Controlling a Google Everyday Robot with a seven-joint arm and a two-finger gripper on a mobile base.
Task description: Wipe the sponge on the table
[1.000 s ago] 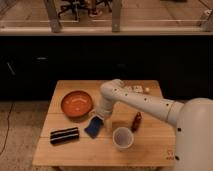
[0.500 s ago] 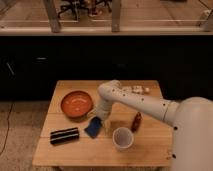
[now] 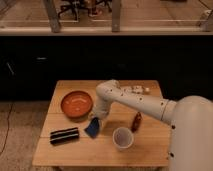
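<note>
Fingers [image 3: 95, 120] at the tip of the white, smooth-shelled jointed arm [image 3: 131, 100] are closing around the upper end of the small blue rectangular soft sponge [image 3: 92, 129]. It lies just below them on the light wooden plank-grained square surface [image 3: 100, 155].

Facing the surface, I see a round orange-red glossy bowl [image 3: 76, 104] just up and to the left of the fingers. It shows only its own smooth inside with a pale glint. Down and to the left, near the sponge, a long black block with pale stripes [image 3: 64, 135] lies flat.

Down and to the right of the fingers stands a white round cup [image 3: 122, 137], upright with its mouth open. What it holds I cannot tell. Directly right of them, just above the cup, is a small dark reddish-brown bottle-shaped thing [image 3: 136, 121]. Beyond the fingers, towards the far right edge, sits a cluster of small white blocky pieces [image 3: 137, 90], too small to make out.
</note>
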